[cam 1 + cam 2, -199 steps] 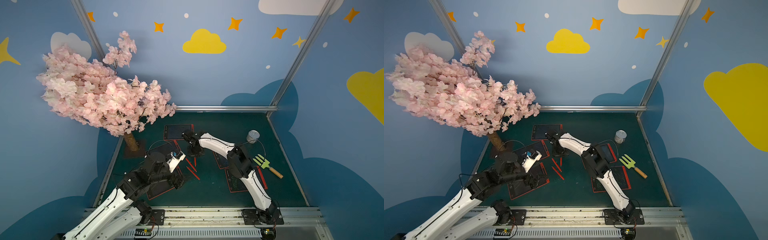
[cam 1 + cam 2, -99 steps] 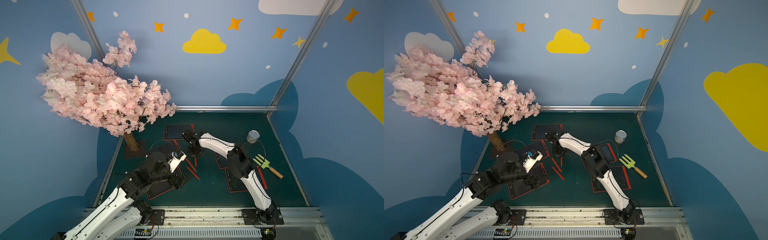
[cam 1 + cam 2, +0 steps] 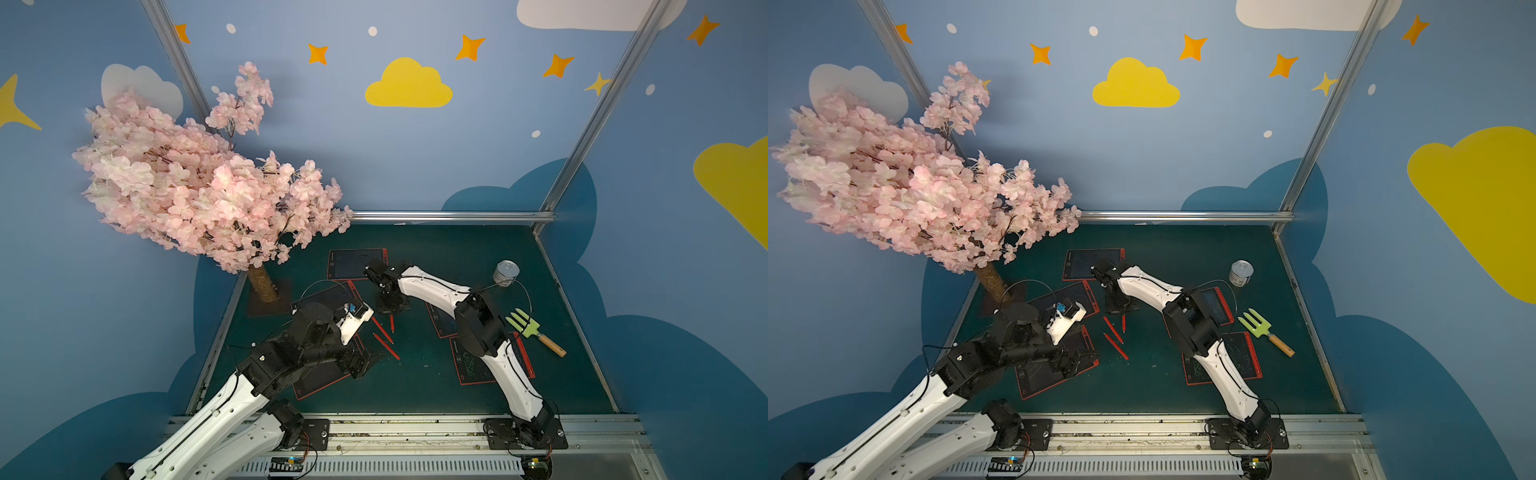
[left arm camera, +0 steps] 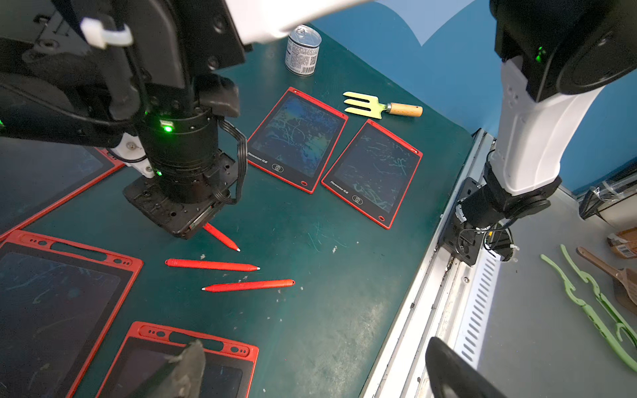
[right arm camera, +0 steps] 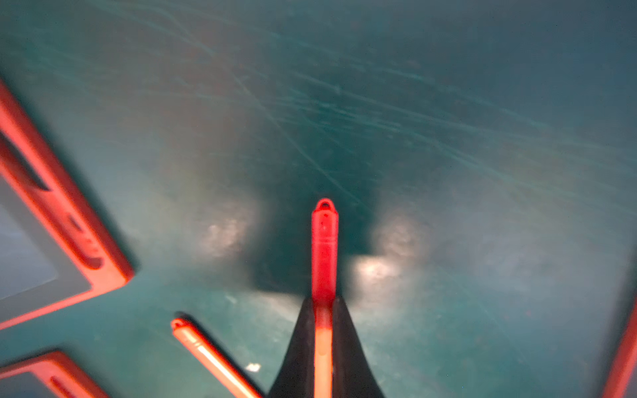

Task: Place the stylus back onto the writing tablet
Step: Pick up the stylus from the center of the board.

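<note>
My right gripper (image 5: 324, 303) is shut on a red stylus (image 5: 324, 241), whose looped end sticks out past the fingertips. In the left wrist view this gripper (image 4: 182, 220) stands low over the green mat with the stylus's (image 4: 222, 238) white tip slanting out beneath it. Several red-framed writing tablets lie around: one at the back (image 3: 357, 264), two on the right (image 4: 296, 138) (image 4: 374, 172), two on the left (image 4: 51, 303) (image 4: 179, 365). My left gripper (image 4: 317, 372) is open and empty, hovering over the near left tablet's edge.
Two more red styluses (image 4: 212, 265) (image 4: 248, 285) lie loose on the mat (image 3: 428, 374) between the arms. A tin can (image 3: 505, 273) and a green garden fork (image 3: 536, 332) sit at the right. A pink blossom tree (image 3: 199, 199) overhangs the back left.
</note>
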Action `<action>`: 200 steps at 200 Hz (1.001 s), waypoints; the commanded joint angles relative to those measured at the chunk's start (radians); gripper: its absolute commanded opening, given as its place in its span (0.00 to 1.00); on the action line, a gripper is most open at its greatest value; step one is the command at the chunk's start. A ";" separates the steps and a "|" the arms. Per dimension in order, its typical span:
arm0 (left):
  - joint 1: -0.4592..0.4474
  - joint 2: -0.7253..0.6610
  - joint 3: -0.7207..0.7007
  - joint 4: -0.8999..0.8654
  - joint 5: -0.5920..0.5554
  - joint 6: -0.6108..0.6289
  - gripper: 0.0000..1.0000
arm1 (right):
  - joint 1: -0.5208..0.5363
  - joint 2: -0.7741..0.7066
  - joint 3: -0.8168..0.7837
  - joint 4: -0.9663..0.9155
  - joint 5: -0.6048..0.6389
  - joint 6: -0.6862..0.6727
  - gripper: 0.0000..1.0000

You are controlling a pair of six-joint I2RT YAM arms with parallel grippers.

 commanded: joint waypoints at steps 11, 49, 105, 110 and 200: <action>0.003 0.000 0.012 0.008 0.015 0.004 0.99 | -0.006 -0.025 -0.038 -0.048 0.043 -0.015 0.11; 0.003 0.002 0.013 0.007 0.016 0.004 0.99 | -0.003 -0.059 -0.064 -0.017 0.037 -0.032 0.18; 0.003 0.005 0.012 0.011 0.022 0.004 0.99 | -0.004 -0.130 -0.138 0.044 0.023 -0.049 0.20; 0.004 0.005 0.012 0.011 0.022 0.004 0.99 | -0.004 -0.136 -0.143 0.049 0.022 -0.051 0.20; 0.003 0.006 0.012 0.011 0.027 0.004 0.99 | -0.009 -0.187 -0.220 0.110 -0.005 -0.068 0.18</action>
